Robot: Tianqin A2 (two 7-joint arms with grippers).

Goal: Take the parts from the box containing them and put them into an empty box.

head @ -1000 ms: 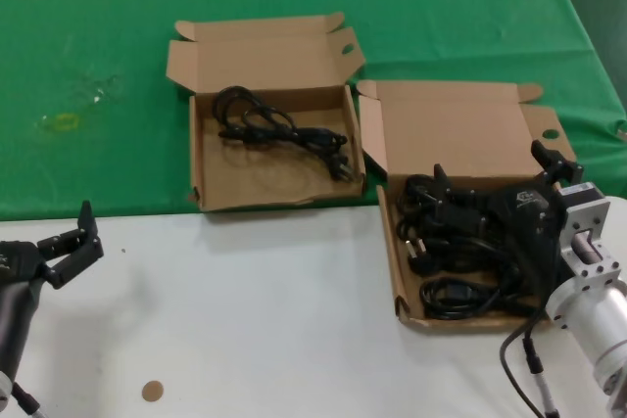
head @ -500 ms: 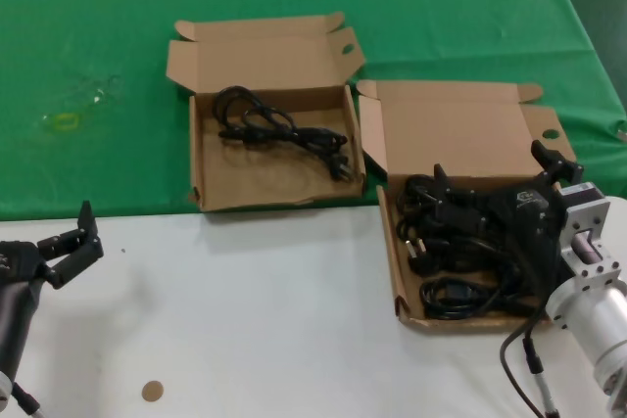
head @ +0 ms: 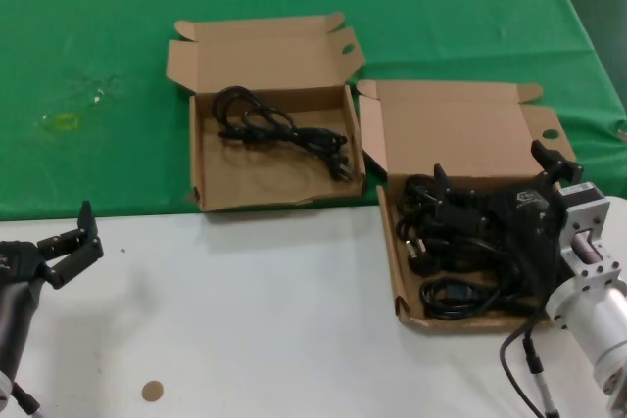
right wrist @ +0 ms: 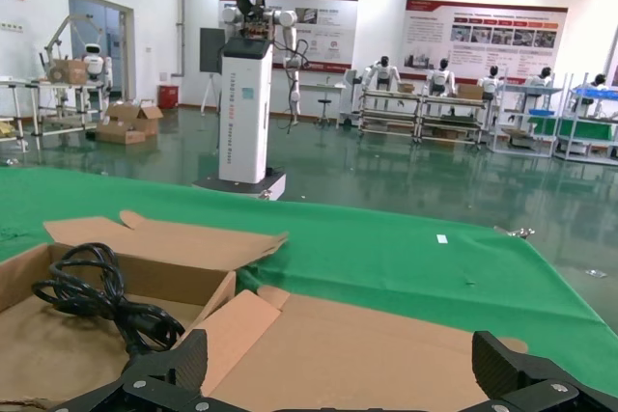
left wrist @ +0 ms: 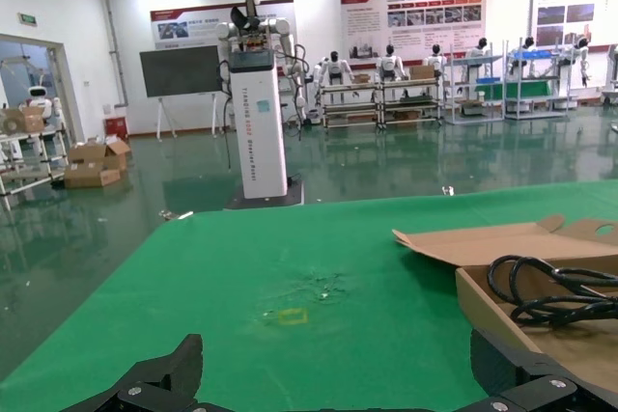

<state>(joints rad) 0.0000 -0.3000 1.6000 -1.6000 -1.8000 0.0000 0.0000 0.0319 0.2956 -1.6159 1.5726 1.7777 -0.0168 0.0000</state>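
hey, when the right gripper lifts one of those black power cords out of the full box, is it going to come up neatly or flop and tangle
Probably floppy: the power cords lie in loose, overlapping loops, so ends would likely dangle. They may also snag, since several bundles are piled together in the full box under the right gripper, and one could drag a neighbour up. The glossy jacket looks somewhat slippery.
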